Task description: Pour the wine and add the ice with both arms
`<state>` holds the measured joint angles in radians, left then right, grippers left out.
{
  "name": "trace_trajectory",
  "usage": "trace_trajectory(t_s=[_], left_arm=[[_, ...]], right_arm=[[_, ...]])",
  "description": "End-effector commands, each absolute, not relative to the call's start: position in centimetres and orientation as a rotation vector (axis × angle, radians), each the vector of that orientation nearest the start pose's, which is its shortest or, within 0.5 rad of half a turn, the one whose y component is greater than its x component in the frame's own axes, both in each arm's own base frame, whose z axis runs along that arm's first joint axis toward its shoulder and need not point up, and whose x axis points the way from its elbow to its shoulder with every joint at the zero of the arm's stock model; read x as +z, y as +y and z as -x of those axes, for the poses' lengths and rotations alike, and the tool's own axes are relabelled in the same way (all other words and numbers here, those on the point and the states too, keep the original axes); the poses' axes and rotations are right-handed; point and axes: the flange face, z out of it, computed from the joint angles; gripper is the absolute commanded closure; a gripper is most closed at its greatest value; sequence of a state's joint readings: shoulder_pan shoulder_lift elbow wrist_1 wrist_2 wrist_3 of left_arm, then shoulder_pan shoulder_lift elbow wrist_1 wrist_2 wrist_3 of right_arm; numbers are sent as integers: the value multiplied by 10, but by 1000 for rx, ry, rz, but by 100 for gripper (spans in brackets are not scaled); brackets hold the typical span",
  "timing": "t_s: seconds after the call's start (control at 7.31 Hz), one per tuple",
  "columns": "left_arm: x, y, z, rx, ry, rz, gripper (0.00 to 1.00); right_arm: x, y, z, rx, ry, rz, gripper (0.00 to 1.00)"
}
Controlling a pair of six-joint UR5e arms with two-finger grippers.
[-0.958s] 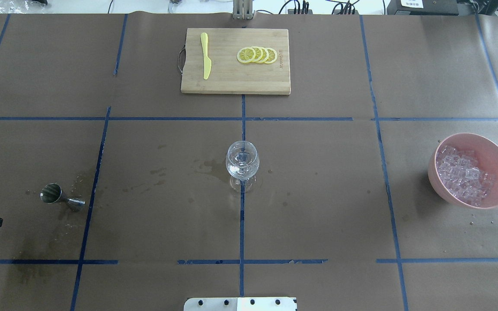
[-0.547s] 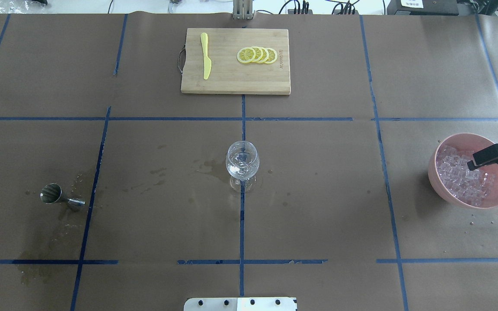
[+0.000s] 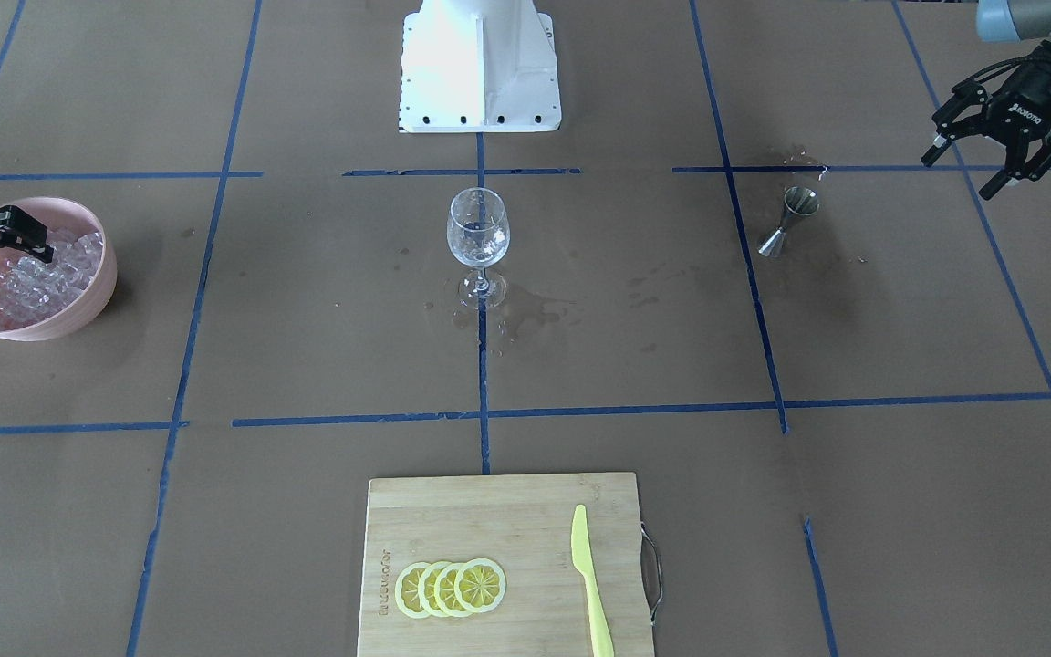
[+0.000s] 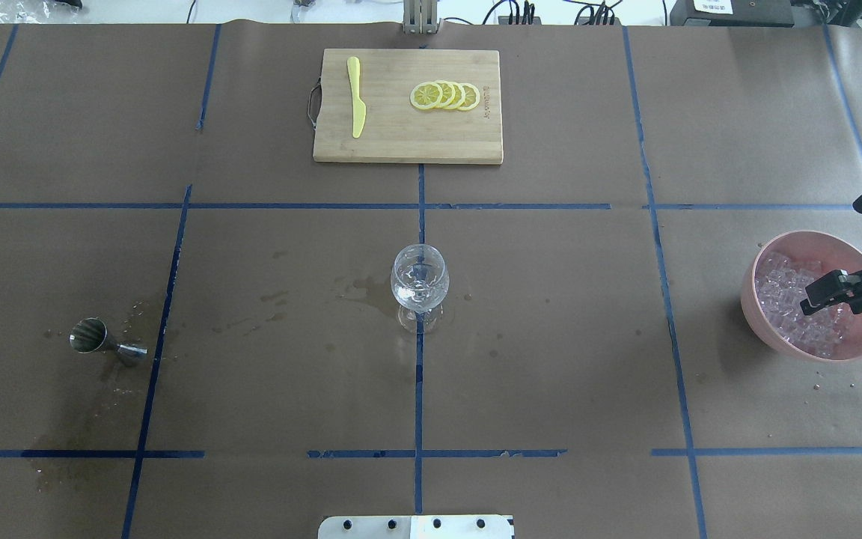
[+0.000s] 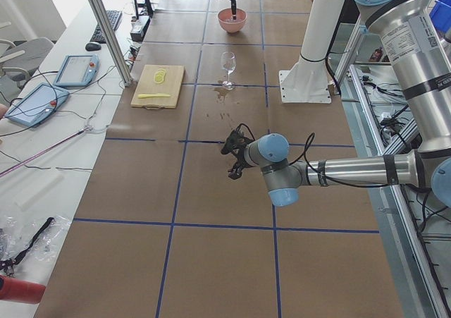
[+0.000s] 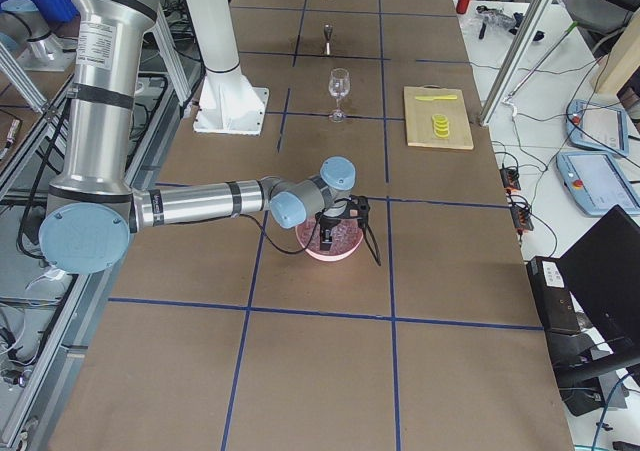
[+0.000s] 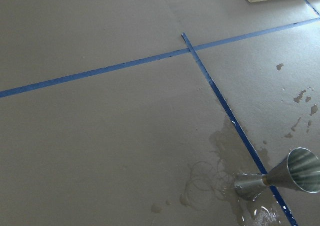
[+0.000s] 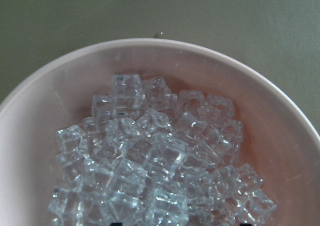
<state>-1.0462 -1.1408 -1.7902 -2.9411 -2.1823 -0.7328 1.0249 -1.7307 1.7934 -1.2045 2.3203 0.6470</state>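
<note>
**Ice step in hand.** The right gripper [image 4: 831, 254], fingers spread apart and empty, hangs over the pink bowl [image 4: 751, 299] at the right edge of the overhead frame. The ice [image 8: 150, 171] lies heaped directly beneath it. Next, probably: descend and close on a cube. The left gripper [image 3: 956, 178], also apart, hangs upper right in the front view, near the jigger [image 3: 790, 219].

Left gripper [image 3: 957, 176]: jaws apart, tilted downward, held raised. Right gripper [image 4: 832, 254]: jaws spread wide, pointing straight down, held low.
</note>
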Motion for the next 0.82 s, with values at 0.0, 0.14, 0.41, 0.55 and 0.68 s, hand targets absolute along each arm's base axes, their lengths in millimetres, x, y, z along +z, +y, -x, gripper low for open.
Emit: trace_trajectory(t_s=[0.0,0.14,0.41,0.55,0.68], left_arm=[[576,-318,-83,148,1089,-586,0],[574,-321,-77,136,1086,-603,0],[586,-324,-58,196,1005,-672,0],[601,-333,-47,199,921,-625,0],[608,-353,-32,210,838,-601,0]], right_arm=[[574,-428,184,-76,-849,60,100],[575,-430,186,-88,-852,58,100],[553,-436,185,-99,-878,20,100],[520,-433,180,-107,-908,-29,100],[476,-430,172,-119,-943,-102,100]])
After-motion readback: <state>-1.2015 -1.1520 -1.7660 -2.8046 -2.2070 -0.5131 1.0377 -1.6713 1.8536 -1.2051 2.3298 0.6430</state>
